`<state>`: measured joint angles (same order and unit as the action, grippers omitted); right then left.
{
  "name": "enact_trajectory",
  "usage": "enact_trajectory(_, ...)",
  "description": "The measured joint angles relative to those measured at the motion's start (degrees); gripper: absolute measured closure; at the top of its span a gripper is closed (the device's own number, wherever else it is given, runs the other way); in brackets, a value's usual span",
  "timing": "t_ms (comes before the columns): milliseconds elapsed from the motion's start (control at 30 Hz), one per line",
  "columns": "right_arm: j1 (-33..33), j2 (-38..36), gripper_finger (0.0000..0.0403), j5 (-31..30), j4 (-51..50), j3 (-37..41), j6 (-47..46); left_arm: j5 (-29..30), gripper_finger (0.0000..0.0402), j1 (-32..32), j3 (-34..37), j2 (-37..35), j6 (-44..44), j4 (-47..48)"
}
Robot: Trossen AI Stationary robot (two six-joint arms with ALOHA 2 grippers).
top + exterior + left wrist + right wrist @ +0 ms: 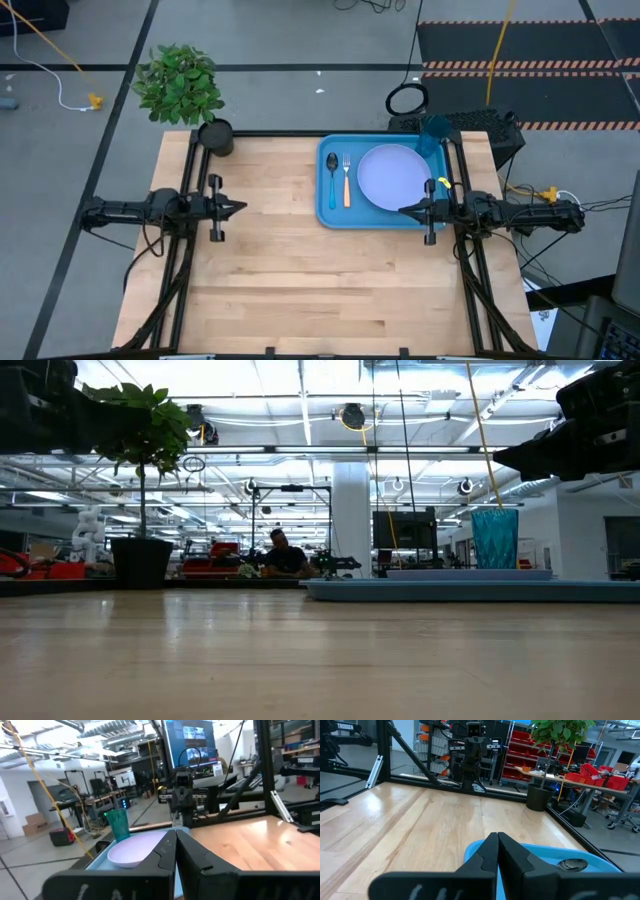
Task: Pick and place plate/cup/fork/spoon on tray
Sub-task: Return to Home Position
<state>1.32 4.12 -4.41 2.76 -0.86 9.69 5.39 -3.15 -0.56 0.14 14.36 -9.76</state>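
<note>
On the far right part of the wooden table [300,260] lies the tray [326,212], and all four task items sit in it: the plate [392,177] fills its right half, the spoon [332,178] and the fork [347,180] lie side by side along its left part, and the cup [433,135] stands upright at its far right corner, just beyond the plate. The right gripper [404,211] hovers over the tray's near right edge, its fingers pressed together and holding nothing; the plate is just beside its tip, the cutlery a little farther to its left. The left gripper [243,208] hangs above bare wood at the table's left side, fingers likewise pressed together and empty, well apart from the tray. A potted plant [180,85] stands at the far left corner
</note>
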Motion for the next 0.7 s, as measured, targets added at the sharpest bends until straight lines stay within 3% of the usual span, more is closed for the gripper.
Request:
enact_trajectory(267, 0.02, 0.05, 0.0403, 0.01, 0.0, 0.0, 0.0, -2.68, 0.0398, 0.67, -0.02, 0.0, -3.83, 6.47)
enact_trajectory(433, 0.0, 0.07, 0.0403, 0.01, 0.0, 0.0, 0.0, -4.32, 0.0383, 0.67, -0.19, 0.12, -6.01, 9.09)
enact_trajectory(700, 0.01, 0.07, 0.0403, 0.01, 0.0, 0.0, -0.01, -4.33, 0.0396, 0.67, -0.21, 0.31, -2.57, 9.25)
